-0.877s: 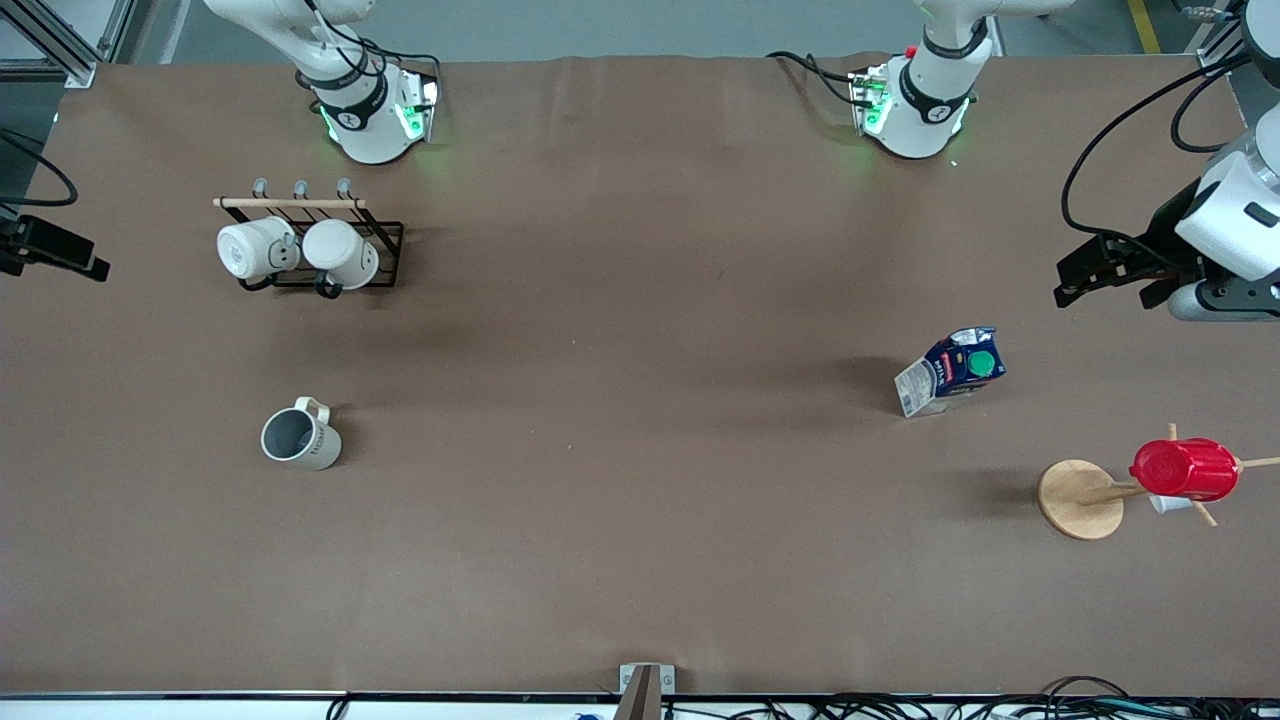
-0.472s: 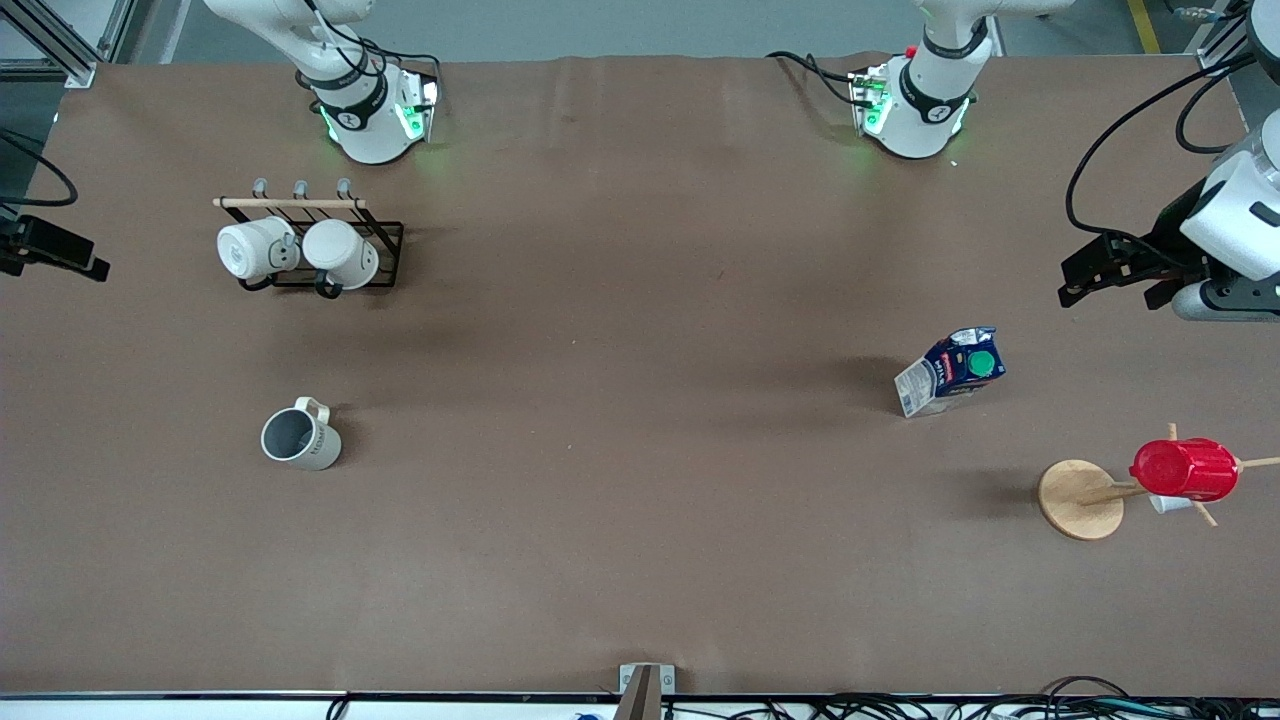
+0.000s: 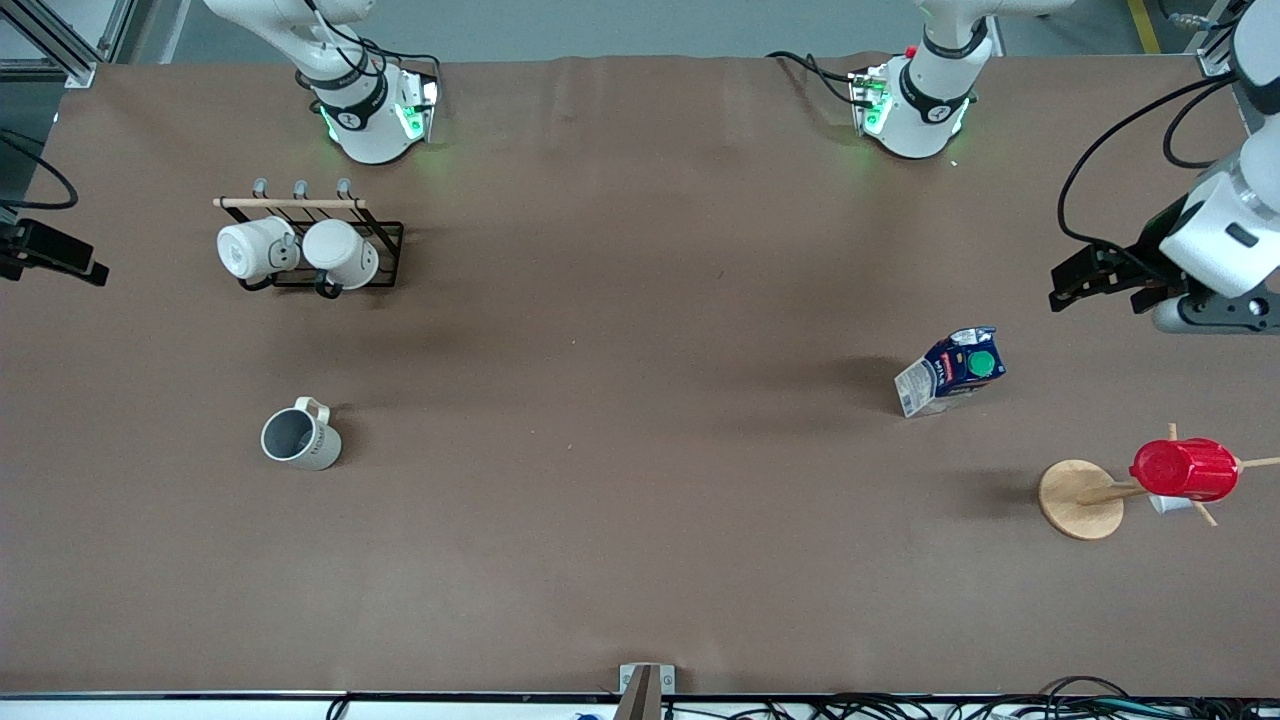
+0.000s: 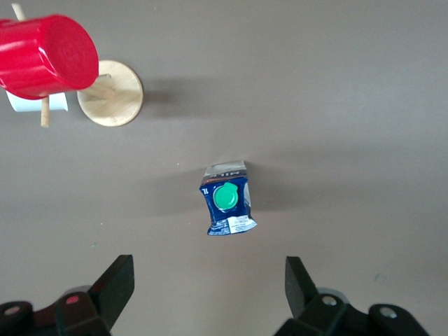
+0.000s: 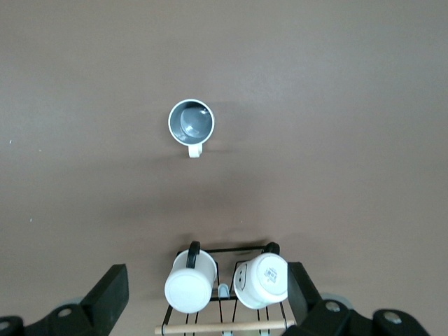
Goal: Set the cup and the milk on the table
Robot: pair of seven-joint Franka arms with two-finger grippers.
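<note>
The cup (image 3: pixel 300 437), pale grey-beige with a dark inside, stands upright on the brown table (image 3: pixel 640 420) toward the right arm's end; it also shows in the right wrist view (image 5: pixel 190 122). The milk (image 3: pixel 950 370), a dark blue carton with a green cap, stands on the table toward the left arm's end and shows in the left wrist view (image 4: pixel 227 199). My left gripper (image 3: pixel 1095 292) (image 4: pixel 208 280) is open and empty, up in the air beside the milk. My right gripper (image 3: pixel 70 262) (image 5: pixel 206 290) is open and empty, high over the mug rack.
A black wire rack (image 3: pixel 385 255) with two white mugs (image 3: pixel 250 248) stands farther from the camera than the cup. A wooden mug tree (image 3: pixel 1078 498) carrying a red ribbed cup (image 3: pixel 1185 468) stands nearer to the camera than the milk.
The left arm's wrist and gripper have shifted slightly. The cup, the milk and the right gripper have not visibly moved.
</note>
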